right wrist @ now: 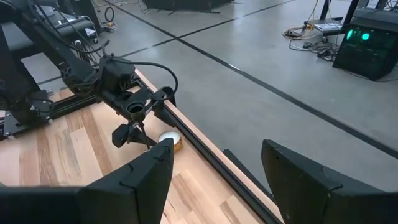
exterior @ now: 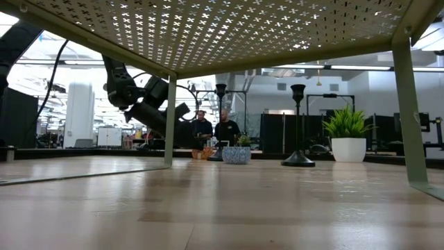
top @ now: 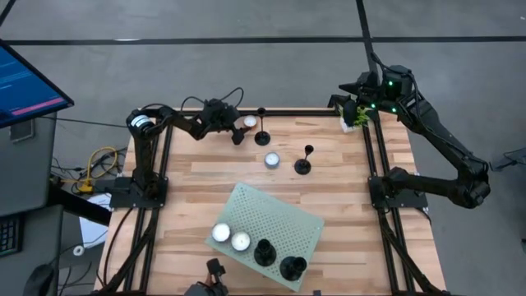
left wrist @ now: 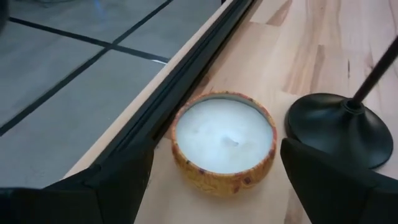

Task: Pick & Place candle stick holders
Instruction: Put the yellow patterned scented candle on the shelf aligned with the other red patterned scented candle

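Note:
Two black candle stick holders stand upright on their round bases on the table: one (top: 262, 131) near the far edge, one (top: 303, 164) toward the middle. Two more (top: 265, 252) (top: 292, 267) stand on the green perforated rack (top: 283, 215) near the front edge. My left gripper (top: 239, 131) is low at the far edge, open. Its fingers stand on either side of a tealight candle in an orange tin (left wrist: 224, 140), and the first holder's base (left wrist: 339, 127) is just beside it. My right gripper (top: 349, 103) hangs open and high over the far right corner, with nothing between its fingers (right wrist: 155, 174).
A second tealight (top: 272, 159) sits between the two holders on the table. Two white candles (top: 221, 233) (top: 240, 241) rest on the rack. A small green plant (top: 359, 115) stands at the far right corner. Two people (exterior: 211, 128) show far behind the table.

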Tool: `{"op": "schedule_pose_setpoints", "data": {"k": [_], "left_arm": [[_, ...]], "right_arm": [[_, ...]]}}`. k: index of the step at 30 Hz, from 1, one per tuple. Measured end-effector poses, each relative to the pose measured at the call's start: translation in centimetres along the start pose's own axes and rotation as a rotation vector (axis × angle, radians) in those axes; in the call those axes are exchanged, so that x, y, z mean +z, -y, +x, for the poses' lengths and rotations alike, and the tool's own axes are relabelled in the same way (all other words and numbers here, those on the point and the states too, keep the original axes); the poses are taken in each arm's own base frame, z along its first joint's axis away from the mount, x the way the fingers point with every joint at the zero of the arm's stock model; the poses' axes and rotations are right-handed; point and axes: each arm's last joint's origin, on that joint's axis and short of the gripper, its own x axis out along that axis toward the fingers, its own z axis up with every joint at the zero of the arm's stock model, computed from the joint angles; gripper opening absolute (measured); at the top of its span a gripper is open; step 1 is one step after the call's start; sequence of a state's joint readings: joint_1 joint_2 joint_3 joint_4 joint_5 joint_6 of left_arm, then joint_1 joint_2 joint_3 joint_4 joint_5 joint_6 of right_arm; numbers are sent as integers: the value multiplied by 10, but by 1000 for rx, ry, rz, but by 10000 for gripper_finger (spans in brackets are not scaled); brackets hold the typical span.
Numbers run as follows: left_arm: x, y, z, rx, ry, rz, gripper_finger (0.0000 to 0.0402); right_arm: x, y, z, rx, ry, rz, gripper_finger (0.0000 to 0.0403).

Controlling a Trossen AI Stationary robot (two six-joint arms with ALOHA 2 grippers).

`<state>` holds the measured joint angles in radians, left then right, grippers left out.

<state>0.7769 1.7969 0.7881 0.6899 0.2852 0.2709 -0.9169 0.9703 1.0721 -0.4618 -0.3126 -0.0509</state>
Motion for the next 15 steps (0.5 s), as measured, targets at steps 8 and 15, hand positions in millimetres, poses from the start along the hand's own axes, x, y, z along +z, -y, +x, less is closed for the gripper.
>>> {"op": "schedule_pose_setpoints", "data": {"k": [8, 15], "left_arm": [[1, -2, 5, -17, -25, -16, 351], [1, 0, 5, -13, -26, -7, 351]], "right_arm": [[0, 0, 0, 0, -1, 0, 233], [0, 0, 0, 0, 0, 0, 233]]}}
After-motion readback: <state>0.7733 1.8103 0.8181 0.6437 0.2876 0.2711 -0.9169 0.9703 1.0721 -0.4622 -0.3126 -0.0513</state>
